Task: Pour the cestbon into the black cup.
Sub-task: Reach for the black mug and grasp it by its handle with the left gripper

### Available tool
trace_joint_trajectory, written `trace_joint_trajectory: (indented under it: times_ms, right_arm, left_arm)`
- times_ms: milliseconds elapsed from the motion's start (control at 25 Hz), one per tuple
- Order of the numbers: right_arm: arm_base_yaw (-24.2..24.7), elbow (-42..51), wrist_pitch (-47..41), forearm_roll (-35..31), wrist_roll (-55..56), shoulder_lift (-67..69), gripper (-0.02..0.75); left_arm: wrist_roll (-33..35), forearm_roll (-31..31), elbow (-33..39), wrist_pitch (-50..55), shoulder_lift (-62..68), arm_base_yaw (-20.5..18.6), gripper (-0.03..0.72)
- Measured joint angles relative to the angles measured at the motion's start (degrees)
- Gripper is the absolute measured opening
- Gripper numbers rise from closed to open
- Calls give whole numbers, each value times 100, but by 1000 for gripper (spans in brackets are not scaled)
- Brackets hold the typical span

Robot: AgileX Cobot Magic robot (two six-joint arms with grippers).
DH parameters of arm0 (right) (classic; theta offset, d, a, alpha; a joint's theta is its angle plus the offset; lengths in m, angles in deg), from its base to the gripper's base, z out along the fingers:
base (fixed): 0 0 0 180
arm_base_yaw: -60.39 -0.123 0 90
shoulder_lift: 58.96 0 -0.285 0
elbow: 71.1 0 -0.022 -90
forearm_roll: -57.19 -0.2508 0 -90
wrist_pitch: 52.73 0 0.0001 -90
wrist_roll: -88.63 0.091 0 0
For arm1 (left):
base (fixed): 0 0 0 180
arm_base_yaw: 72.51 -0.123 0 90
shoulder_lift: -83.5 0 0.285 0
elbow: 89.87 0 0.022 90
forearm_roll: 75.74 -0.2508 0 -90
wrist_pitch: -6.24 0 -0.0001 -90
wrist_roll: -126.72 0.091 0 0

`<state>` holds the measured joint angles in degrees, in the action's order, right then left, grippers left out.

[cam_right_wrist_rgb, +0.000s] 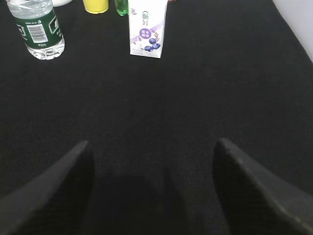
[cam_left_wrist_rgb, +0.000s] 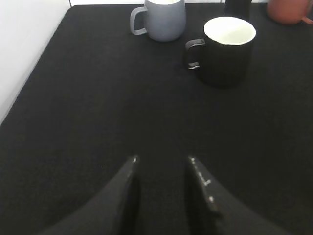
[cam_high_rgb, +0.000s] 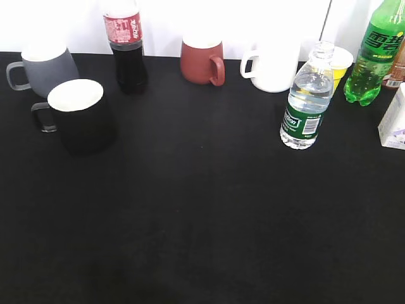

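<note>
The cestbon bottle (cam_high_rgb: 307, 101), clear with a dark green label, stands upright at the right of the table with no cap on; it also shows in the right wrist view (cam_right_wrist_rgb: 38, 28) at the top left. The black cup (cam_high_rgb: 79, 114), white inside, stands at the left with its handle pointing left; it also shows in the left wrist view (cam_left_wrist_rgb: 227, 49). My left gripper (cam_left_wrist_rgb: 162, 159) is open and empty, well short of the cup. My right gripper (cam_right_wrist_rgb: 152, 143) is wide open and empty, well short of the bottle. Neither gripper shows in the exterior view.
A grey mug (cam_high_rgb: 44, 68), a cola bottle (cam_high_rgb: 126, 44), a dark red mug (cam_high_rgb: 202, 61), a white mug (cam_high_rgb: 273, 66), a yellow cup (cam_high_rgb: 340, 63) and a green soda bottle (cam_high_rgb: 373, 54) line the back. A small white carton (cam_right_wrist_rgb: 145, 29) stands right of the cestbon.
</note>
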<state>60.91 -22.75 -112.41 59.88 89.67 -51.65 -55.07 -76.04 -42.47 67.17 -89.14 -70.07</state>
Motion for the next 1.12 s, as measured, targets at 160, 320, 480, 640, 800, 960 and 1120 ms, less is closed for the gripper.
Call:
trace_joint_trajectory:
  times_ms: [160, 320, 480, 640, 800, 960, 1120]
  right_arm:
    - [0, 0, 0, 0, 0, 0, 573]
    - [0, 0, 0, 0, 0, 0, 573]
    - [0, 0, 0, 0, 0, 0, 573]
    - [0, 0, 0, 0, 0, 0, 573]
    - [0, 0, 0, 0, 0, 0, 573]
    - [0, 0, 0, 0, 0, 0, 573]
    - [0, 0, 0, 0, 0, 0, 573]
  left_arm:
    - [5, 30, 0, 0, 0, 0, 239]
    - [5, 30, 0, 0, 0, 0, 239]
    - [5, 30, -102, -204, 0, 0, 260]
    - [5, 30, -727, -1913, 1755, 0, 512]
    - [16, 30, -762, -5013, 4067, 0, 530]
    - [16, 654, -55, -7128, 6105, 141, 530]
    - [16, 804, 1448, -10024, 7455, 717, 530]
